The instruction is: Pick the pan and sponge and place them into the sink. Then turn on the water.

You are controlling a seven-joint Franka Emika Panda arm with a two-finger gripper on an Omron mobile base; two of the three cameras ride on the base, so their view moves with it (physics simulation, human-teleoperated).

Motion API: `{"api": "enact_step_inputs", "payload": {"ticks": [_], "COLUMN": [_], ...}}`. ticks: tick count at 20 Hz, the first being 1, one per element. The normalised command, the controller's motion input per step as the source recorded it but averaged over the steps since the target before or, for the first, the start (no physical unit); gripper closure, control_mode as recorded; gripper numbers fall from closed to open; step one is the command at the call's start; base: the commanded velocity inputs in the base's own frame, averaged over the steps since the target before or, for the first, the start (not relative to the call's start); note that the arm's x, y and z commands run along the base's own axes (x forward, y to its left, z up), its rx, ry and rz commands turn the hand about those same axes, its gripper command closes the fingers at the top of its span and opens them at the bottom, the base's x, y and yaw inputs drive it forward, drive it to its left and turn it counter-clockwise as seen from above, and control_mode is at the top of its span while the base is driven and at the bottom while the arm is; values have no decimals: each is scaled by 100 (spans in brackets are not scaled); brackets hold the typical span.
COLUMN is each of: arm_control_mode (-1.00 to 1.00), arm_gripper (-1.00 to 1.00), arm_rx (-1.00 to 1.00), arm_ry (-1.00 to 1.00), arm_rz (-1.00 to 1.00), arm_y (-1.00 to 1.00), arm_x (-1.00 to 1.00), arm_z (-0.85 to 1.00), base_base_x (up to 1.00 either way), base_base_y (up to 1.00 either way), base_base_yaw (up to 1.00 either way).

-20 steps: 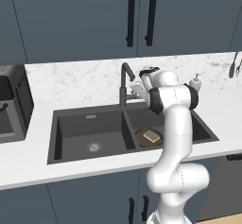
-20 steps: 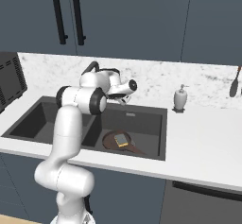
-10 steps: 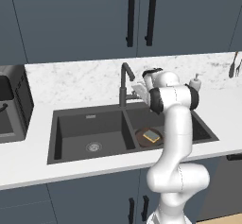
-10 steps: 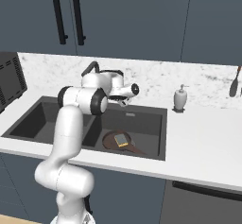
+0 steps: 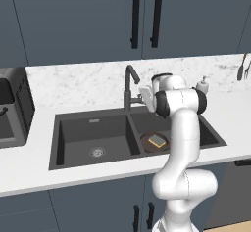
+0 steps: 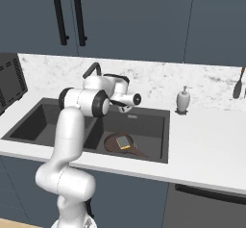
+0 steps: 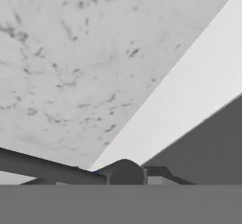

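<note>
While the white arm is reaching over the sink [image 5: 73, 128], the gripper [image 5: 145, 98] is sitting just beside the base of the dark gooseneck faucet [image 5: 129, 81], up at the back rim between the two basins. In the hand view a dark bar [image 7: 47, 168] is running across the bottom toward a rounded dark knob [image 7: 125, 172], with the speckled marble backsplash [image 7: 71, 53] and the pale counter strip [image 7: 198, 81] lying behind; the finger tips themselves are not showing clearly there, but the jaws are standing narrow, nearly closed, and whether they are pinching the faucet's lever cannot be told.

The pan [image 6: 113, 143] is lying well below and in front of the gripper, on the floor of the basin nearer the soap dispenser [image 6: 182, 100], close to that basin's front wall. It is looking round, shallow and dark brown. The sponge [image 6: 123, 142] is resting flat inside it, a small yellow block, tilted at a slant to the sink's walls. In the right base view the pan's handle is appearing to point toward the front right corner of the basin, its long axis running diagonally. The other basin is showing its round silver drain [image 5: 97, 152].
</note>
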Motion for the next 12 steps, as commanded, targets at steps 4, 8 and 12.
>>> {"api": "enact_step_inputs", "payload": {"ticks": [4, 8, 12], "arm_control_mode": [-100, -100, -100], "arm_gripper": [100, 100, 100], "arm_rx": [13, 8, 0], "arm_ry": [16, 14, 10], "arm_rz": [-9, -3, 0], "arm_y": [0, 0, 1], "arm_x": [5, 4, 1], "arm_z": [-17, -27, -26], "base_base_x": [0, 0, 0], "base_base_y": [0, 0, 0], "base_base_yaw": [0, 0, 0]}}
